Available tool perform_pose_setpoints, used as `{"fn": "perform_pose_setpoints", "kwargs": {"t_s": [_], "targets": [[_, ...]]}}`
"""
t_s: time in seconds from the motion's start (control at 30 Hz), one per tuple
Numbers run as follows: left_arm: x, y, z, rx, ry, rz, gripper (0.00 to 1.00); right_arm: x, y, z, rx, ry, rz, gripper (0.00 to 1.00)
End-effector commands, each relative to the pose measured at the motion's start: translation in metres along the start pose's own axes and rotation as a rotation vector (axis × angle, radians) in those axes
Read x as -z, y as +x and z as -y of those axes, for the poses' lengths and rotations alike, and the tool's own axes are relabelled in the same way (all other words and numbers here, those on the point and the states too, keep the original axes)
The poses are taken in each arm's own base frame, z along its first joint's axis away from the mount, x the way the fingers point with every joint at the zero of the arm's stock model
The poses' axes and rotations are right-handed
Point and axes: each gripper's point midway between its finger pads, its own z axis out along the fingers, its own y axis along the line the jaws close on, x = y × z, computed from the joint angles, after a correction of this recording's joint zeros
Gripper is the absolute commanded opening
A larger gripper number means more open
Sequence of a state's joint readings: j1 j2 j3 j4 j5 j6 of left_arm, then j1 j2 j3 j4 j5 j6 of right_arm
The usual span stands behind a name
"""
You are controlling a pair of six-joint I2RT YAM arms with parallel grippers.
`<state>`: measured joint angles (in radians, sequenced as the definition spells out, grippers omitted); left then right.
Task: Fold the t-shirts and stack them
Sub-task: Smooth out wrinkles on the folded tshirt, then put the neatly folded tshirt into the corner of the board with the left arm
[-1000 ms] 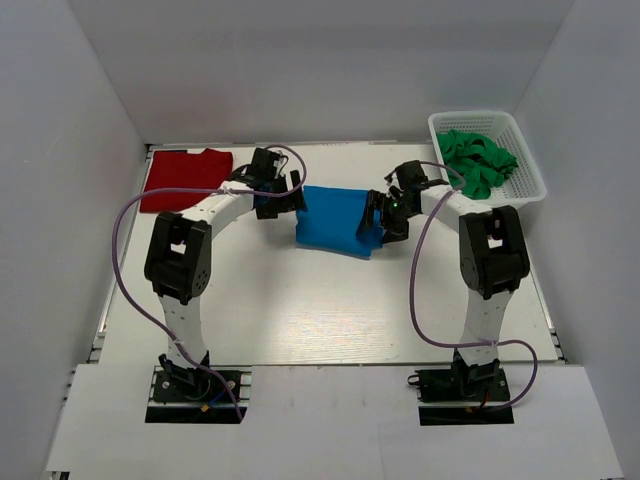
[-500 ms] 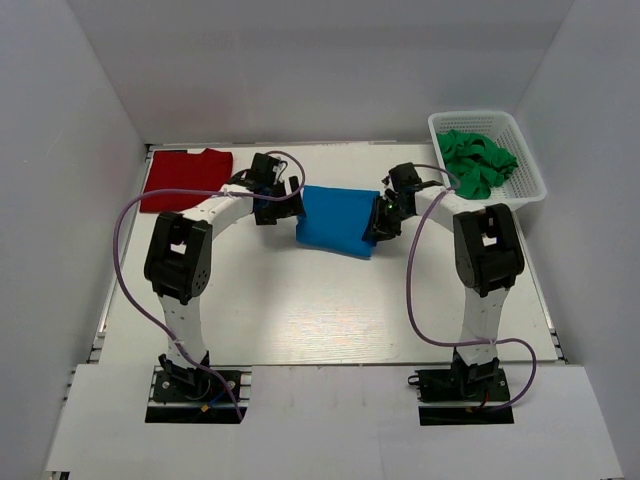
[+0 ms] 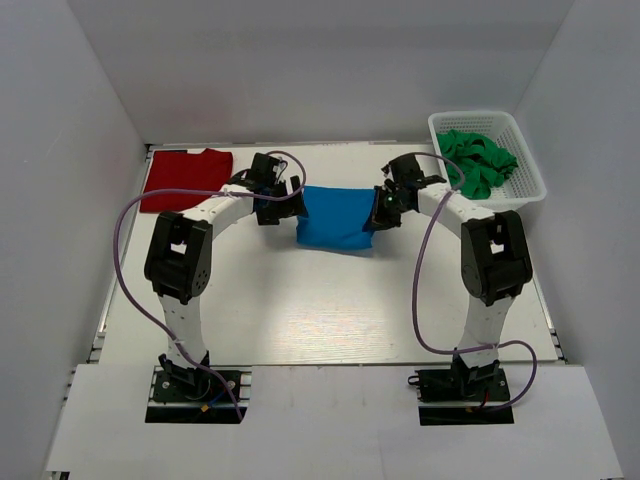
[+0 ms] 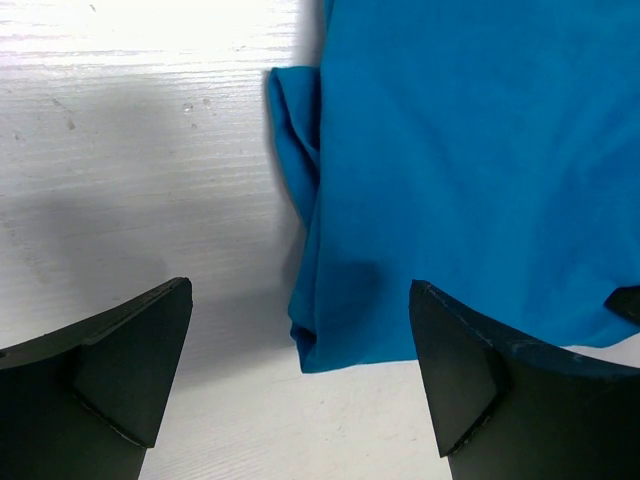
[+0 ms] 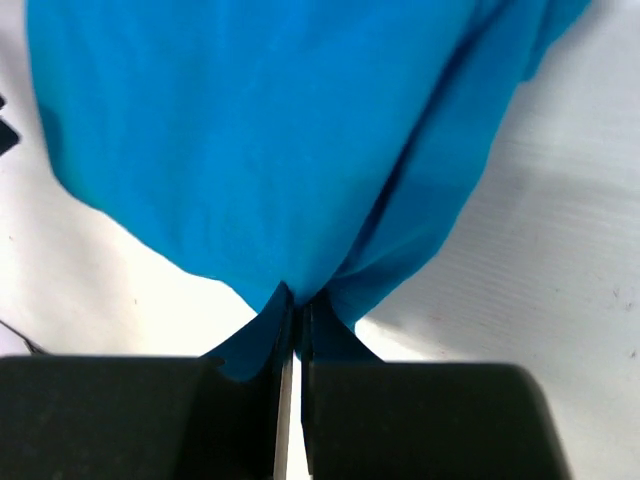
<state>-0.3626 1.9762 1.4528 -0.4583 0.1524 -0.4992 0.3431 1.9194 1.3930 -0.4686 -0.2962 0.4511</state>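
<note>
- The right fingers (image 5: 420, 410) are clenched, pinching the blue t-shirt (image 5: 250, 130) at its edge (clear only in the wrist view).
- The left fingers (image 4: 110, 360) are spread apart, straddling its other edge.
- Top view alone: it sits mid counter (image 3: 320, 300), with the red t-shirt (image 3: 185, 178) far left.

Left end effector (image 4: 300, 300) stands spread wide — right end effector (image 5: 292, 312) clamped tight, fingers (image 5: 420, 420) pressed together.

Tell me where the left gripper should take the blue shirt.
Likely the edge of the blue shirt facing the left arm, near the corner where the cloth is doubled over. The open left gripper frames that corner, so coming straight down suits it. The right gripper is shut on the opposite edge, so this grip would balance it.
</note>
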Motion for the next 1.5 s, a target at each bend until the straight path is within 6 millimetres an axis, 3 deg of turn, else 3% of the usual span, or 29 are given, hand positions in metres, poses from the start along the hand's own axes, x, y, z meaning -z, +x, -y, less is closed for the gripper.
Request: {"fn": "perform_pose_setpoints", "kwargs": {"t_s": [0.0,0.17,0.2,0.23,0.27,0.33,0.37,0.63,0.67,0.73,0.77,0.83,0.87,1.0,1.1,1.23,1.47], "targets": [[-0.003,-0.01,0.01,0.004,0.044,0.018,0.99,0.019,-0.026,-0.031,0.105,-0.073,0.094,0.0],[-0.008,-0.003,0.011,0.007,0.062,-0.013,0.99,0.015,-0.009,-0.027,0.116,-0.132,0.103,0.0],[-0.007,-0.01,0.01,0.021,0.063,0.0,0.99,0.015,-0.016,-0.032,0.118,-0.176,0.141,0.0],[-0.01,-0.007,0.008,0.023,0.058,-0.008,0.99,0.004,0.007,-0.017,0.089,-0.162,0.092,0.0],[-0.01,-0.007,0.008,0.023,0.058,-0.008,0.99,0.003,0.004,-0.017,0.101,-0.185,0.117,0.0],[-0.01,-0.007,0.008,0.023,0.058,-0.008,0.99,-0.009,0.025,-0.006,0.071,-0.218,0.09,0.0],[-0.013,-0.005,0.006,0.024,0.054,-0.016,0.99,-0.007,0.02,-0.017,0.074,-0.296,0.119,0.0],[-0.022,-0.005,0.006,0.019,0.053,-0.036,0.99,-0.019,0.033,0.017,-0.019,-0.302,0.104,0.0],[-0.02,-0.009,0.01,0.016,0.067,-0.03,0.99,-0.018,0.032,0.017,-0.015,-0.304,0.103,0.04],[-0.023,-0.01,0.011,-0.01,0.076,-0.033,0.99,-0.016,0.034,0.016,-0.006,-0.309,0.095,0.21],[-0.025,-0.013,0.011,-0.026,0.078,-0.028,0.99,-0.011,0.031,0.01,0.019,-0.329,0.1,0.38],[-0.029,-0.012,0.015,-0.079,0.085,-0.03,0.99,0.0,0.021,0.001,0.055,-0.344,0.125,0.51],[-0.033,-0.011,0.012,-0.085,0.07,-0.037,0.99,0.007,0.019,-0.006,0.094,-0.37,0.126,0.89],[-0.053,0.007,0.006,-0.081,0.059,-0.099,0.99,0.037,-0.002,-0.027,0.158,-0.398,0.185,0.91],[-0.057,0.011,0.003,-0.079,0.053,-0.11,0.99,0.057,-0.015,-0.042,0.198,-0.424,0.237,0.91],[-0.063,0.012,0.007,-0.102,0.093,-0.104,0.91,0.068,-0.013,-0.036,0.168,-0.368,0.233,0.91],[-0.078,0.034,0.015,-0.151,0.161,-0.167,0.83,0.093,-0.024,-0.023,0.135,-0.308,0.332,0.91]]}}
